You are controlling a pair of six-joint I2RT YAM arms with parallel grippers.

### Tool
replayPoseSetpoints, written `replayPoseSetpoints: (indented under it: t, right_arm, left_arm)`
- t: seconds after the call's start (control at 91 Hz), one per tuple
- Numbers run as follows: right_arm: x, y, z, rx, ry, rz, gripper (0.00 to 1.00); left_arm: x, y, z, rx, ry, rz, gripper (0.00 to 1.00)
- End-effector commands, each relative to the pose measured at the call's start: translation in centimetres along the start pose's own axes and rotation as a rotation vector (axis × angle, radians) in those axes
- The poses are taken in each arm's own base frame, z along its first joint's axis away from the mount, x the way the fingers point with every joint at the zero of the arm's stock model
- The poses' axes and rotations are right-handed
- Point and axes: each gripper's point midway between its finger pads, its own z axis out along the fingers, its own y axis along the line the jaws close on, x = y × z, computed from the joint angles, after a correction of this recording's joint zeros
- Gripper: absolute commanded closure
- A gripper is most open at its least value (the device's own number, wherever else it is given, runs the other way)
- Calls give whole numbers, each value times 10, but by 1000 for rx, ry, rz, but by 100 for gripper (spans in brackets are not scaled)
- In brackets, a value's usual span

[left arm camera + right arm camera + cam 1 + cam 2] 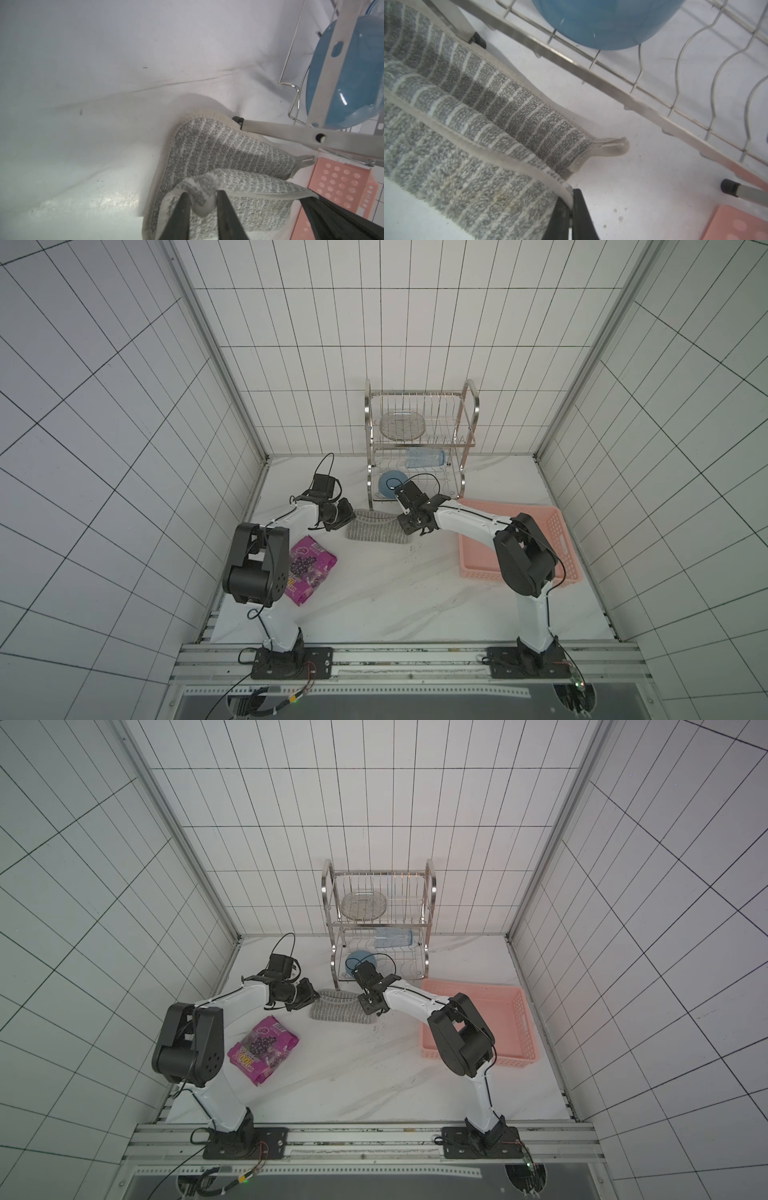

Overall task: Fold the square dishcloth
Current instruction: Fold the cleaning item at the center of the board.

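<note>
The square dishcloth [374, 529] lies on the table [395, 597] between the left pincer [202, 194] and the right pincer [571, 195], one pincer at each end, just in front of the dish rack [368, 435]. In both top views the wrists hide the fingertips, so the grip cannot be read there; the wrist views supply it. The left wrist view shows the left pincer's fingers [180, 212] narrowly apart with a bunched corner of cloth lodged in the gap; whether they press it cannot be told. The right wrist view shows the right pincer's fingers [581, 214] nearly together, clamped on the pale hem of the upper layer. Both wrist views show that layer's fluffy face turned over a ribbed, striped layer, with a hanging loop [612, 145] ahead of the right pincer; the top views show only a grey strip. Only the top views show the magenta snack bag [309, 568], on the table behind the left pincer. A blue bowl [390, 483] stands in the rack's bottom tier just beyond the right pincer; a pink basket [559, 531] lies behind that pincer, under its arm. The surface is white and marble-veined, with dark specks [415, 549] beside the right pincer. White tiled walls [104, 406] with dark grout enclose it on three sides.
</note>
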Motion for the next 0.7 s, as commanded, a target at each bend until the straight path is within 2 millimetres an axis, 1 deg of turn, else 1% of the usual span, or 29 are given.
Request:
replayPoseSetpoints:
  t: [0.0,0.077,0.176,0.231,0.319,0.429,0.561,0.693]
  right_arm:
    - [-1,-5,3,23,12,17,86]
    - [-1,-6,2,25,11,21,84]
    - [-3,-7,-2,31,3,27,80]
    - [-4,-9,-5,41,-3,31,77]
    - [-6,-13,-9,56,-10,42,70]
    - [-6,-15,-14,60,-13,61,65]
    - [-5,-15,-23,46,-14,113,60]
    - [-1,-10,-37,0,-20,184,55]
  left_arm:
    - [-11,-7,-1,21,-25,24,58]
    - [-9,-6,-3,17,-27,29,47]
    - [-7,-2,-5,12,-29,32,40]
    - [-6,-1,-8,11,-32,35,38]
    - [-3,3,-11,10,-31,35,38]
    - [3,7,-11,11,-18,34,38]
    - [10,18,-8,-21,-11,20,43]
    - [17,22,-2,-17,11,11,45]
